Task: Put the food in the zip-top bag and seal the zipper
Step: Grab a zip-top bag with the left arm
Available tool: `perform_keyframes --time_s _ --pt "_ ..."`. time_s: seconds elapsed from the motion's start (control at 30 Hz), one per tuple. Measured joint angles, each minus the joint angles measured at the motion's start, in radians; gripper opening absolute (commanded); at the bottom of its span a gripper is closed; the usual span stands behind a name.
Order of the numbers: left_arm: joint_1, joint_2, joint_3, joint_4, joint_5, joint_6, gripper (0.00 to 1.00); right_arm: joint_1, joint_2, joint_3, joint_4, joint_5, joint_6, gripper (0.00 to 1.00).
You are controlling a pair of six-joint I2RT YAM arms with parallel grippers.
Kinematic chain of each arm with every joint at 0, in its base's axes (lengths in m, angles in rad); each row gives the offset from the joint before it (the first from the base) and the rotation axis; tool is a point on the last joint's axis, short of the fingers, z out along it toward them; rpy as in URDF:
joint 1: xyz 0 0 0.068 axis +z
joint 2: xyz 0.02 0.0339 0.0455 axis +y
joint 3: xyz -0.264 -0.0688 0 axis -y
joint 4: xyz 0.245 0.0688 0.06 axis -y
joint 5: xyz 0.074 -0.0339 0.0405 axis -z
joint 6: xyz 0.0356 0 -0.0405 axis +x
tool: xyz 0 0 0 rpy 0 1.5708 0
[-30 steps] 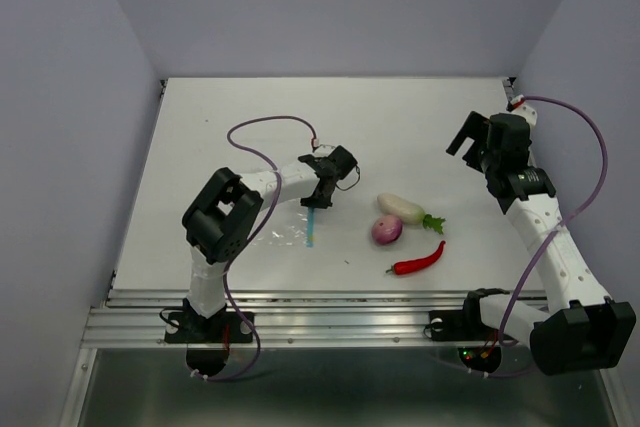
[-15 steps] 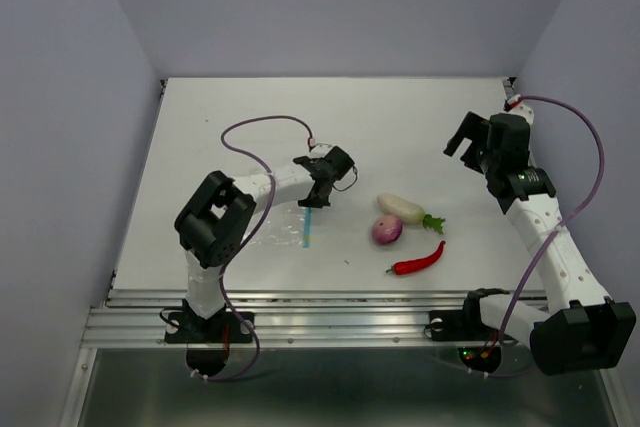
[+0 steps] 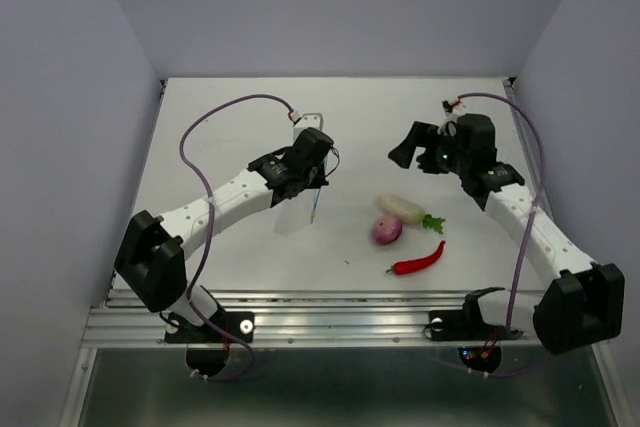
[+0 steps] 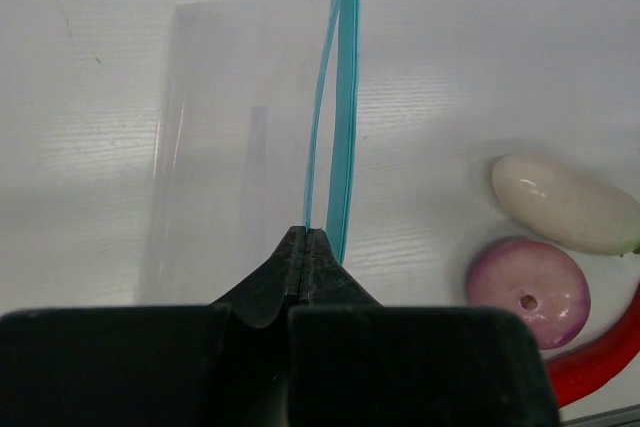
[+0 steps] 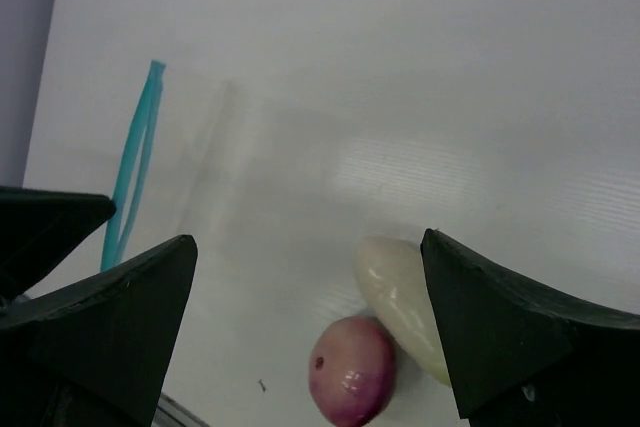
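Observation:
My left gripper (image 3: pixel 312 185) is shut on one end of the zipper (image 4: pixel 345 97), the light-blue strip of the clear zip-top bag (image 4: pixel 240 147). The bag (image 3: pixel 295 211) hangs from it with its lower edge at the table, and the two blue lips stand slightly apart. The food lies to the right: a white radish (image 3: pixel 400 207), a purple-red onion (image 3: pixel 387 230) and a red chili (image 3: pixel 418 260). My right gripper (image 3: pixel 418 155) hovers open just behind the radish. In the right wrist view the onion (image 5: pixel 350 369) and radish (image 5: pixel 400 302) lie below its open gripper (image 5: pixel 309 239).
The white table (image 3: pixel 230 117) ends in a metal rail (image 3: pixel 300 312) at the near side. Grey walls close in the left, back and right. Both arms' purple cables (image 3: pixel 230 107) loop above the table.
My left gripper has shut on the bag's blue edge and raised it off the table, moving back. My right arm has swung left from the table's right edge to above the food.

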Motion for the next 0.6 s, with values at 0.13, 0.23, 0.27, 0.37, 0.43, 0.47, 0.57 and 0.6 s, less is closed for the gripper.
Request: perform_keyframes --time_s 0.13,0.23,0.27,0.37,0.43,0.47,0.57,0.6 --pt "0.000 -0.019 -0.002 0.013 0.013 -0.003 0.00 0.201 0.103 0.000 0.083 -0.032 0.038 1.00" --pt "0.000 -0.027 -0.007 0.020 0.018 -0.008 0.00 0.314 0.166 0.013 0.106 0.031 0.081 1.00" --pt "0.000 -0.028 -0.008 0.021 0.018 -0.011 0.00 0.348 0.189 0.021 0.114 0.058 0.100 1.00" --pt "0.000 -0.030 -0.017 0.030 0.022 -0.011 0.00 0.415 0.242 0.040 0.126 0.150 0.157 1.00" --pt "0.000 -0.030 -0.019 0.030 0.024 -0.011 0.00 0.444 0.266 0.050 0.127 0.207 0.180 1.00" --pt "0.000 -0.030 -0.019 0.031 0.025 -0.011 0.00 0.459 0.278 0.058 0.127 0.236 0.190 1.00" --pt "0.000 -0.031 -0.020 0.035 0.026 -0.011 0.00 0.486 0.308 0.085 0.129 0.294 0.218 0.99" --pt "0.000 -0.031 -0.020 0.036 0.026 -0.011 0.00 0.491 0.314 0.091 0.130 0.308 0.224 0.99"
